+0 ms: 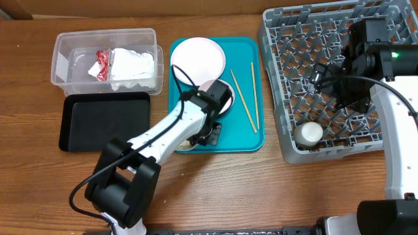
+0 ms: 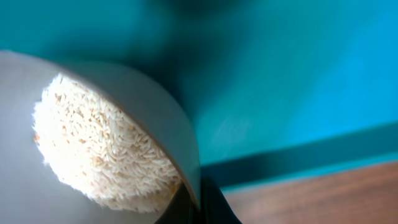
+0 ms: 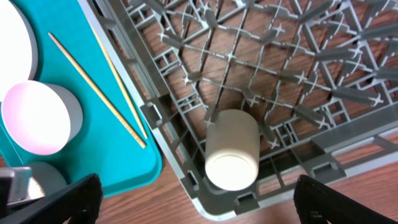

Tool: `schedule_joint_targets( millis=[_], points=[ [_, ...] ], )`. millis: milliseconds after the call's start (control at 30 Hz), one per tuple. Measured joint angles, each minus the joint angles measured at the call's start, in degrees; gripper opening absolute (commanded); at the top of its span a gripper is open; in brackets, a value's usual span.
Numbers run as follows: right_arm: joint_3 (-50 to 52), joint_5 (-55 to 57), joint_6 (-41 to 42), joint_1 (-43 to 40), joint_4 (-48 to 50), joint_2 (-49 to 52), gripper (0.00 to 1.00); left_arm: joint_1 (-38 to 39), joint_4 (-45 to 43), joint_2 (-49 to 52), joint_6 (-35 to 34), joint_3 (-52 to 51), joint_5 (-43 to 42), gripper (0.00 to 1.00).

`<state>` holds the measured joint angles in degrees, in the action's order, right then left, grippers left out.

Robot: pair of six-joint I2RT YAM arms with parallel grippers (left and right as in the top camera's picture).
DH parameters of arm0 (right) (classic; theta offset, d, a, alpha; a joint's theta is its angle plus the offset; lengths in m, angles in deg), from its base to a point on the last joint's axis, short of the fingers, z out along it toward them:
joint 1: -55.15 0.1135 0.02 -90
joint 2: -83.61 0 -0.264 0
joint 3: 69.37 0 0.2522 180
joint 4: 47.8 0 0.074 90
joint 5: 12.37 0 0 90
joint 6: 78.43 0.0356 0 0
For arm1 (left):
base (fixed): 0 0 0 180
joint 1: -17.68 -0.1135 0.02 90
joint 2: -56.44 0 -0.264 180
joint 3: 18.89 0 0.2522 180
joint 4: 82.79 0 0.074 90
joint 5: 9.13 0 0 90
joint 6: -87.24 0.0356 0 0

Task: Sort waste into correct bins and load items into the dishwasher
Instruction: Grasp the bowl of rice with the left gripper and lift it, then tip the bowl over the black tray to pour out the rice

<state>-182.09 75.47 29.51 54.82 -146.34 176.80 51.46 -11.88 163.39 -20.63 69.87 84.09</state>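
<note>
closest in, at the bottom edge of the left wrist view, the left tool (image 2: 194, 210) pinches the wall of a white bowl (image 2: 143, 93), with one dark finger inside the rim and one outside. the bowl fills the left half of that frame and holds a heap of rice (image 2: 99, 149). behind it we see the teal tray (image 2: 280, 81), and a strip of brown tabletop (image 2: 323, 193) at the lower right.

in the overhead view this tool sits at the lower middle of the tray. just above it stands a second bowl (image 1: 219, 87), and at the tray's top lies the round plate (image 1: 198, 57). the two chopsticks (image 1: 243, 101) lie near each other along the tray's right side, apart from the dishes.

right of the tray stands the grey rack (image 1: 277, 85). the small cup (image 3: 231, 149) rests among the pegs in its lower left corner; we cannot tell whether it stands straight or leans. the right tool (image 3: 196, 183) hovers over the rack with its fingers spread wide, apart from the cup.

farthest off, at the upper left of the overhead frame, the clear tub (image 1: 62, 65) holds the napkins (image 1: 134, 65) and the wrapper (image 1: 103, 65). the black tray (image 1: 104, 121) lies just below it.
</note>
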Motion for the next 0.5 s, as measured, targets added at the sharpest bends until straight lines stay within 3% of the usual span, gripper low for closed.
schedule_joint_targets(
  millis=[267,500],
  points=[
    [0.0,0.0,0.0,0.0,-0.8,0.0,1.00,-4.6,15.6,-1.0,0.3,16.4,-2.1,0.04],
    [0.0,0.0,0.0,0.0,-1.0,0.0,1.00,-16.5,19.1,-7.5,5.0,17.7,-7.6,0.04]
  ],
)
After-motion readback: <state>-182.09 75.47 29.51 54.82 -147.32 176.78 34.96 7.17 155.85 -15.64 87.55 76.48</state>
